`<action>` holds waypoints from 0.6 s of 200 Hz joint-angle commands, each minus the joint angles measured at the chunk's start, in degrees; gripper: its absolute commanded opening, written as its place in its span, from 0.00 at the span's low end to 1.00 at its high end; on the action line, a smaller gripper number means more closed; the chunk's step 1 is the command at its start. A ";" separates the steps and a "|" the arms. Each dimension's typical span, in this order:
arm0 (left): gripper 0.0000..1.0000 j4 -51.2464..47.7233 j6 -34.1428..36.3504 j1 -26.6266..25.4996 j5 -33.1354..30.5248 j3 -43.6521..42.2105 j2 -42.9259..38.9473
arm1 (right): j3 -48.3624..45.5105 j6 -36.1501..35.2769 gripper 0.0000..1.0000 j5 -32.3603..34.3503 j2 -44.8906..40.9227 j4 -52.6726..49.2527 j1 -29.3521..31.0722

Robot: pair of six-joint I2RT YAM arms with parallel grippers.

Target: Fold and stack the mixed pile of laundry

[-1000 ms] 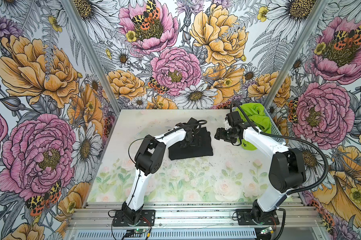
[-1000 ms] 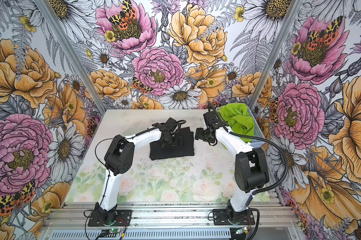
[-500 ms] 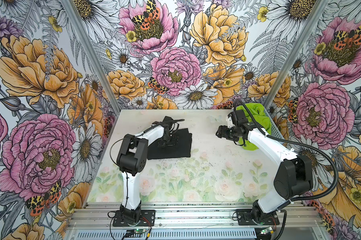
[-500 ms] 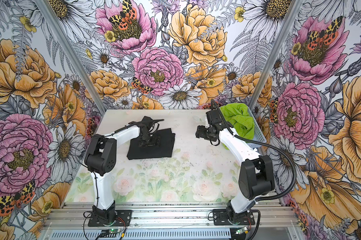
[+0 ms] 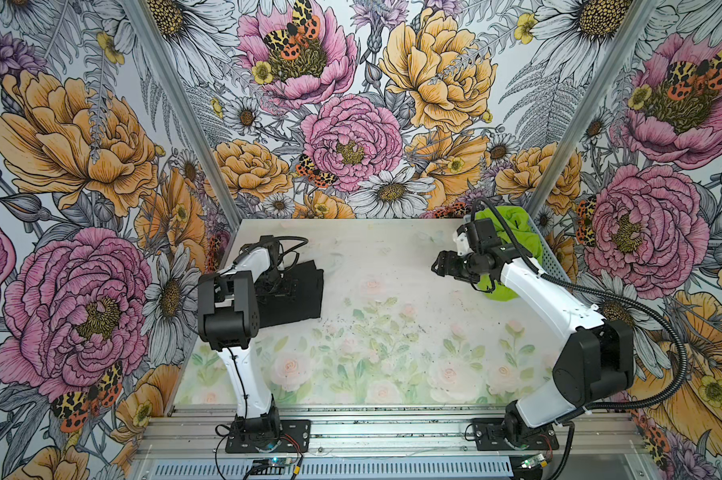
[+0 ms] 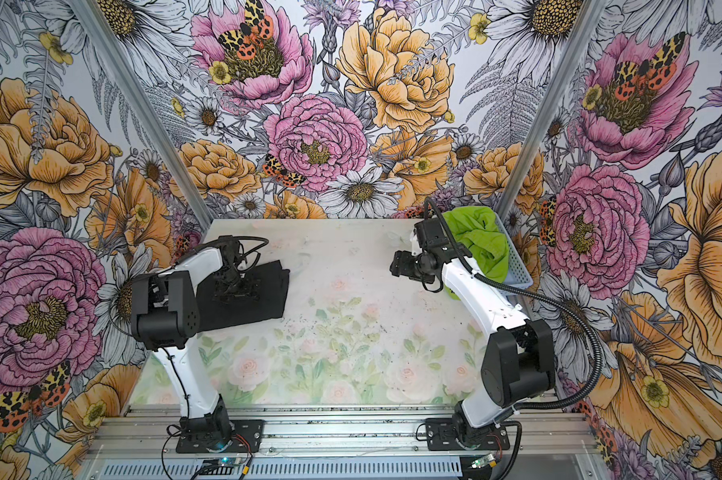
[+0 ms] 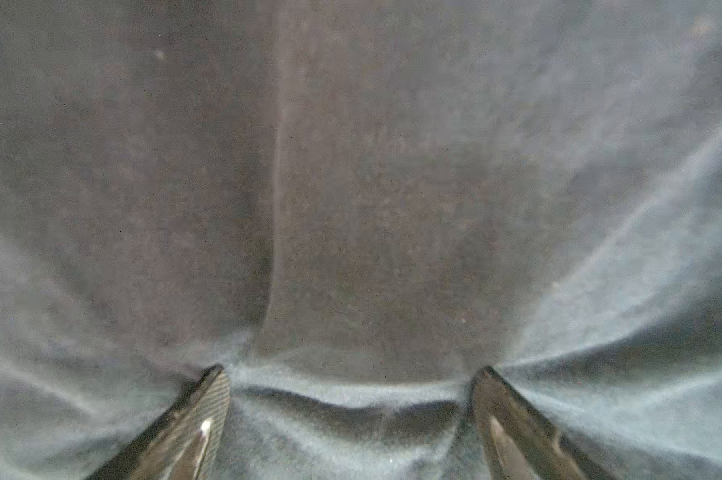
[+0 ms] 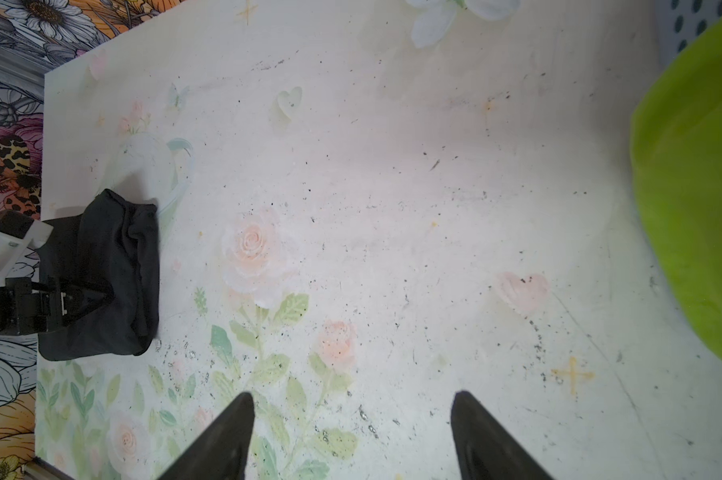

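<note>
The flowery table (image 5: 392,291) has the folded black T-shirt (image 5: 305,303) on its left side. The green shorts (image 5: 525,237) spill from the basket (image 6: 517,266), far right. The left gripper (image 7: 351,374) presses on the black T-shirt, fingers wide apart. The right gripper (image 8: 351,401) hangs open, holding nothing

Floral walls (image 5: 351,137), pale rose-print tabletop (image 5: 392,291)

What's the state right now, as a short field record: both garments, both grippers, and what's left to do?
T-shirt: folded, lying on the table, left in both top views
shorts: unfolded, heaped in the basket, part spilling over its rim
left gripper: open, fingertips pressing on the T-shirt
right gripper: open, empty, over bare table beside the basket
remaining: fold the shorts, then stack
</note>
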 commanded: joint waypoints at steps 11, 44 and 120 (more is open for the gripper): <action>0.93 -3.62 3.38 5.59 -7.95 -4.10 -1.85 | 4.47 -1.41 0.77 -1.75 1.17 -2.42 0.00; 0.92 -3.34 3.68 9.14 -6.52 -3.63 -3.56 | 6.89 -2.59 0.77 -2.54 3.59 -3.46 -0.09; 0.99 -3.17 -0.12 2.45 1.14 -2.05 -12.68 | 14.41 -4.75 0.92 8.79 9.16 -3.57 -12.33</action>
